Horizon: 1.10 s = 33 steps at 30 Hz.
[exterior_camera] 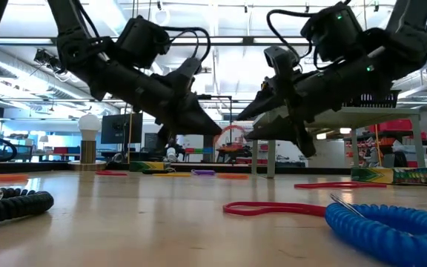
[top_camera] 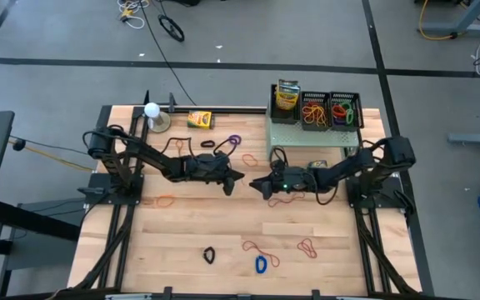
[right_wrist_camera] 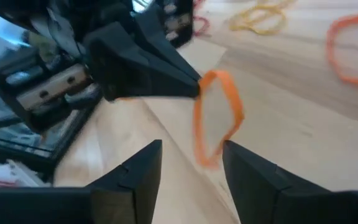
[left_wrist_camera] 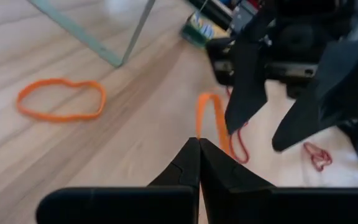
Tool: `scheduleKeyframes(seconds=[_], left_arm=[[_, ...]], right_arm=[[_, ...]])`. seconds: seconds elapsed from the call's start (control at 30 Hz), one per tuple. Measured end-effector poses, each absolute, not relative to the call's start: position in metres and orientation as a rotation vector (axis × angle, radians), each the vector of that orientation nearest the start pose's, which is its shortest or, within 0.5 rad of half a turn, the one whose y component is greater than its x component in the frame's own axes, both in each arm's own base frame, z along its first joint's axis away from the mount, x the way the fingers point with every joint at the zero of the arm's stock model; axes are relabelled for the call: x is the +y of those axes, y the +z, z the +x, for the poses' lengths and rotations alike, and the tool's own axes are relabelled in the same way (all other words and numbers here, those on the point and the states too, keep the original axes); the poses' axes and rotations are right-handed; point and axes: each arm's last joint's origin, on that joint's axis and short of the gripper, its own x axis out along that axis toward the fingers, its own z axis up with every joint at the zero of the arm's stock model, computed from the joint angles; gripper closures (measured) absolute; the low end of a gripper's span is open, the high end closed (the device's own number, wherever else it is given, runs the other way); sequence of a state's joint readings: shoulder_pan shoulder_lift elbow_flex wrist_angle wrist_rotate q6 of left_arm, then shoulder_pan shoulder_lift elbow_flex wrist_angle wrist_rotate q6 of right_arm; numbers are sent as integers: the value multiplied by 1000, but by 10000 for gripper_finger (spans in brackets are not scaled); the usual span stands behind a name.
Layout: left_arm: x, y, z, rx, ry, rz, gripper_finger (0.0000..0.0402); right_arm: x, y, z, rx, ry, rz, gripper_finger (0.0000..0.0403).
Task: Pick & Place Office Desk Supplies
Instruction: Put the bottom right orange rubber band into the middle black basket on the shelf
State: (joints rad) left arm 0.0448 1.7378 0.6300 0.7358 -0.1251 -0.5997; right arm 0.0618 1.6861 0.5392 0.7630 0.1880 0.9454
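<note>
Handover is what you are looking at, judging by the layout: the left gripper (right_wrist_camera: pixel 194 87) is pinched shut on an orange rubber band (right_wrist_camera: pixel 217 115), which reaches sideways as a loop from its tip above the middle of the table (top_camera: pixel 182 242). The right gripper (right_wrist_camera: pixel 191 155) faces it tip to tip, its fingers spread apart, with the loop's free end sitting just in front of the gap between them. The loop's long axis runs roughly sideways, along the line joining the two grippers, so your right fingers would have to close on its free end.

Both arms are equally near; the band lies between them. Behind the right arm stands the pale green shelf (top_camera: pixel 286 133) carrying a crayon box (top_camera: pixel 287 96) and two black mesh trays (top_camera: pixel 330 110) filled with bands. Loose bands lie below on the wood, including a second orange loop (left_wrist_camera: pixel 61 99), none in the way.
</note>
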Motion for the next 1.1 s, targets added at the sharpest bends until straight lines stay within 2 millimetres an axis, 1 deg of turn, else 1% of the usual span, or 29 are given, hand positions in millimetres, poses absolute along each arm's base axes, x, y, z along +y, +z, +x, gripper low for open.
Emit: scheduleKeyframes(seconds=[0.13,0.23,0.33,0.5,0.57,0.73,0.9,1.0,1.1], left_arm=[[18,141,318,254,269,-602,399],[18,142,318,243,274,-609,399],[18,142,318,242,277,-615,398],[18,142,318,242,275,-618,393],[18,142,318,243,274,-618,393],[18,142,318,246,265,-617,394],[18,142,318,250,255,-609,394],[18,142,318,250,255,-609,394],[18,142,318,250,255,-610,394]], right_arm=[[7,131,296,291,-289,882,238],[3,131,296,283,-292,852,261],[3,133,296,265,-289,829,302],[2,133,296,250,-334,808,384],[2,132,296,244,-355,795,396],[1,132,296,239,-370,771,385],[6,132,296,247,-354,770,381],[10,130,294,270,-360,812,357],[10,126,293,297,-387,860,319]])
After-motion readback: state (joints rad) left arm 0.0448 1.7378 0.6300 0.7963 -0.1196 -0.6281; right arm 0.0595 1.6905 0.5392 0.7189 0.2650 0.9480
